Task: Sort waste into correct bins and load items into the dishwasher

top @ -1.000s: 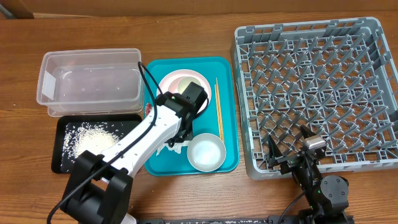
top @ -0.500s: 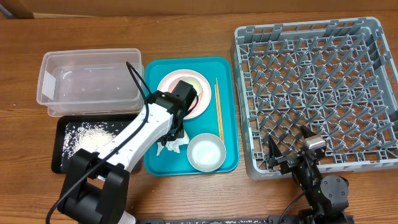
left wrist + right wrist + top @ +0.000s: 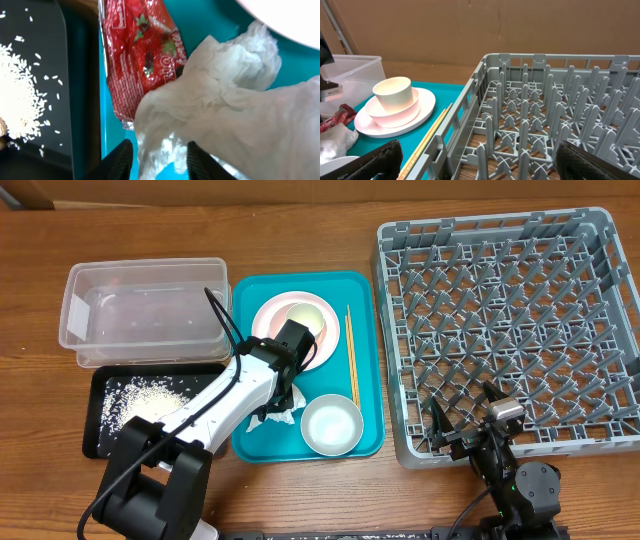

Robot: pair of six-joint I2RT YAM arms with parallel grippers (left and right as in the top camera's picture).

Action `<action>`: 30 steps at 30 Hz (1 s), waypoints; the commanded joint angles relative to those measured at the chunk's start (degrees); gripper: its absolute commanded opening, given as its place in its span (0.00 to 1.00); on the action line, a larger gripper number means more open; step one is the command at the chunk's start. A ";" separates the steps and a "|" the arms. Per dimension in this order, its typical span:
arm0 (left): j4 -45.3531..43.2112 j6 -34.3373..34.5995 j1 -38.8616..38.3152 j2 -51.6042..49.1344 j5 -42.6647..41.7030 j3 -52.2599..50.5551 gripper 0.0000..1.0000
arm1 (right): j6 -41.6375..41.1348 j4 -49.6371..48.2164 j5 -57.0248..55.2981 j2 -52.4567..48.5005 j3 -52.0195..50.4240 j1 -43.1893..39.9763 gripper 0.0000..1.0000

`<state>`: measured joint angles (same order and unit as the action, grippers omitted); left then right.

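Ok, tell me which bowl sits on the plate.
The pinkish bowl, stacked on the pink plate at the far end of the teal tray; the white bowl stands on the tray floor, nearer the front.

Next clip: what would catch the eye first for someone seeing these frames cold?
The left gripper, jaws apart, hangs low over a crumpled white napkin on the teal tray, with a shiny red wrapper lying right beside it. The big grey rack dominates the table's right side. At front left, rice is scattered in the black tray.
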<state>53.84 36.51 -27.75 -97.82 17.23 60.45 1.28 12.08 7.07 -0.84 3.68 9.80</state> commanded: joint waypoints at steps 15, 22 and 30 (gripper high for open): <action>-1.66 0.79 0.13 1.03 -0.79 -0.35 0.06 | 0.07 -0.11 0.07 0.68 0.02 0.20 1.00; -1.66 0.79 0.09 1.03 -1.05 -0.35 0.04 | 0.07 -0.11 0.07 0.68 0.02 0.20 1.00; -1.38 0.76 0.09 1.29 -1.88 0.94 0.04 | 0.07 -0.11 0.07 0.68 0.02 0.20 1.00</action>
<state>52.31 37.12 -27.75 -97.82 16.05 60.36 1.28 12.12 7.07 -0.84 3.68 9.80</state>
